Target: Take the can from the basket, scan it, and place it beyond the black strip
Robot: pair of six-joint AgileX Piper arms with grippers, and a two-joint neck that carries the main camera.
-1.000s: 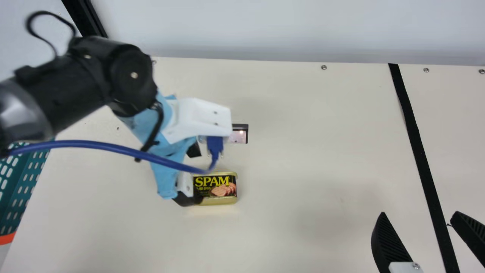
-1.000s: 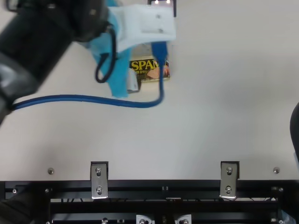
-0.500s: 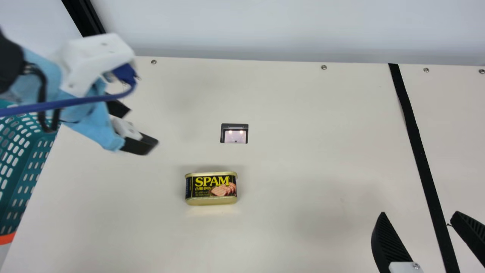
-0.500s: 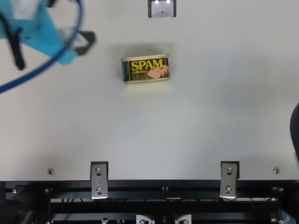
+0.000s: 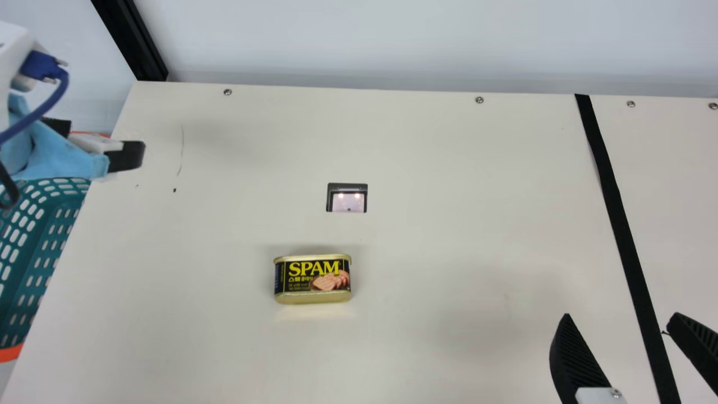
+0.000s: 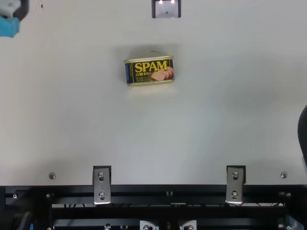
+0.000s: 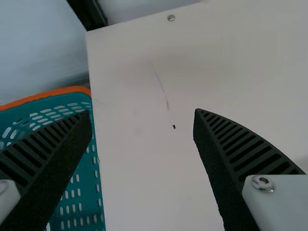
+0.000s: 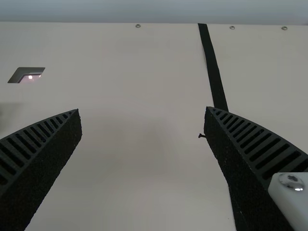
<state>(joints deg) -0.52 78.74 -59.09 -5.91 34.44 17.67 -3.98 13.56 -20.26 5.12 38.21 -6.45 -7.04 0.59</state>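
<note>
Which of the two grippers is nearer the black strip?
The right gripper: in the main view its open fingers appear either side of the black strip, while the left gripper is by the teal basket.

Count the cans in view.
1: the can, on the table between the basket and black strip. More could be hidden in the partly visible basket.

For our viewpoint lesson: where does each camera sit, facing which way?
Main: neck, looking down across the table; left gripper and right gripper show.
Top: fixed above, steeply down over the can; arm parts at edges.
Left wrist: on that wrist, toward the basket; own fingers.
Right wrist: likewise, toward the black strip; own fingers.
Main and top share the can.
</note>
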